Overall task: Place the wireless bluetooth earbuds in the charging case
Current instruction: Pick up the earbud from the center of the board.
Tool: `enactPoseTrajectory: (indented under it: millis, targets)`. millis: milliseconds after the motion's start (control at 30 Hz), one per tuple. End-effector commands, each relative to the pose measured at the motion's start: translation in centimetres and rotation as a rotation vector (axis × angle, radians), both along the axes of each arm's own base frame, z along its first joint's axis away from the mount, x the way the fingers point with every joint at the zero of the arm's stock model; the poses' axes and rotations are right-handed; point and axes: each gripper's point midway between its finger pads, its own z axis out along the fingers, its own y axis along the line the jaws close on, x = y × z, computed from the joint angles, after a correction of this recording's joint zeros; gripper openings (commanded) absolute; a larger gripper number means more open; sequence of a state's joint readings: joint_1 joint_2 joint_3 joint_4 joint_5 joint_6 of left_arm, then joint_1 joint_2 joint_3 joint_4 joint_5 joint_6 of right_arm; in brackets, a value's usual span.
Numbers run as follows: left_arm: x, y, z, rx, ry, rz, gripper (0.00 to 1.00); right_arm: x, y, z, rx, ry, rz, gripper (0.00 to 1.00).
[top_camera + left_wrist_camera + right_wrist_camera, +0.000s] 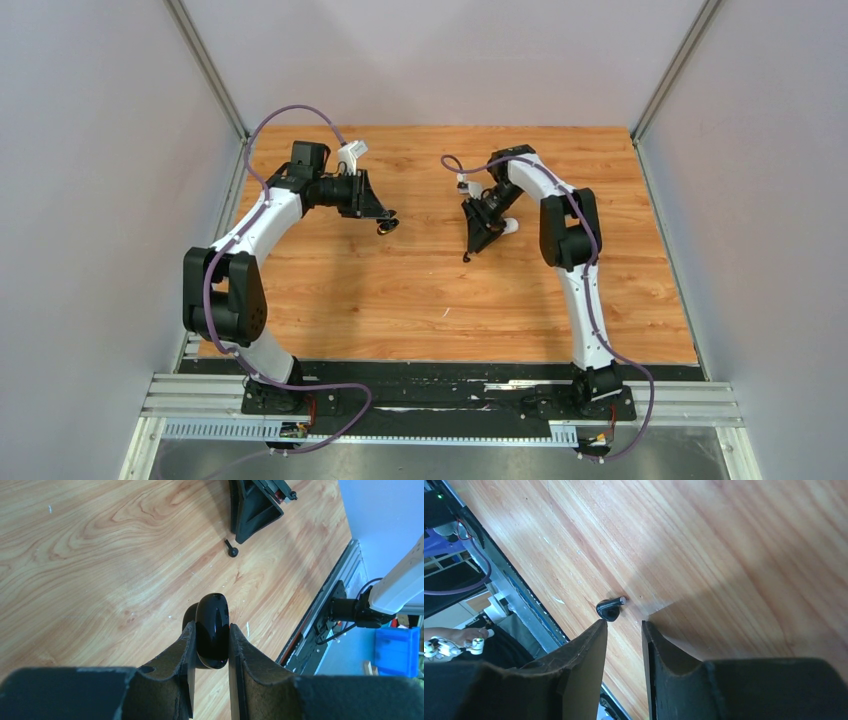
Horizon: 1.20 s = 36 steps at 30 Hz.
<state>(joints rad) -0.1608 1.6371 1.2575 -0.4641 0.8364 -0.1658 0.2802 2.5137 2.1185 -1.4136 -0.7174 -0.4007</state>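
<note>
Wireless bluetooth earbuds showed to me only as one tiny black stemmed earbud (609,610), lying on its side on the wood-grain tabletop (724,540) just past the tips of the right gripper (624,628). That gripper's two dark fingers stood apart with nothing between them, and as far as I could see neither touched the bud. In the right wrist view the bud sat slightly to the left of the gap. The left gripper (212,627) was clamped on a glossy black pebble-shaped charging case (212,611), held edge-on between both fingers above the table, its rounded end sticking out beyond the tips. A second rounded black part showed just behind the case on its left, but I could not tell whether that was a lid swung open. From the left wrist camera the bud lay on the boards well ahead of the case, near the right gripper's tips. In the overhead view the two grippers faced each other across the middle of the table, well apart.
</note>
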Motion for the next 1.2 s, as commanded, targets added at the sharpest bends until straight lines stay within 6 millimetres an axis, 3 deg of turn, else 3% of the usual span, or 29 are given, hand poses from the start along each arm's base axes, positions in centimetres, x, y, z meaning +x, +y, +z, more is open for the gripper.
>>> enactPoseTrajectory:
  millis: [0,167,267,300,333,433,533,667,900,1167]
  targets:
    - [1.0,-0.1,2.4,-0.02,-0.093,-0.019,0.0,1.8,0.5,3.9,0.06,-0.165,0.043,0.36]
    - [1.1,-0.1,2.6,-0.014,-0.096,-0.025,0.0,1.9,0.6,7.8,0.207,-0.44,0.231,0.35]
    - [1.0,0.1,2.7,0.005,-0.108,-0.034,0.0,2.3,0.2,9.2,0.274,-0.818,0.424,0.34]
    - [1.0,0.2,2.8,0.011,-0.113,-0.034,0.0,3.8,0.6,10.4,0.282,-1.039,0.483,0.35]
    - [1.0,0.3,2.9,0.017,-0.118,-0.039,0.0,2.5,0.4,10.1,0.286,-1.125,0.531,0.36]
    - [0.9,0.4,3.2,0.032,-0.132,-0.043,0.0,1.8,1.4,11.2,0.314,-1.503,0.652,0.37]
    - [0.9,0.5,3.2,0.037,-0.14,-0.043,0.0,0.1,2.2,8.9,0.299,-1.506,0.713,0.37]
    - [0.8,0.5,3.3,0.031,-0.143,-0.04,0.0,0.2,2.9,6.2,0.266,-1.44,0.744,0.35]
    - [0.8,0.4,3.1,0.026,-0.143,-0.035,0.0,0.6,3.4,3.5,0.258,-1.402,0.865,0.36]
    - [1.0,0.4,2.8,0.025,-0.14,-0.028,0.0,-0.7,2.7,0.4,0.258,-1.313,0.997,0.4]
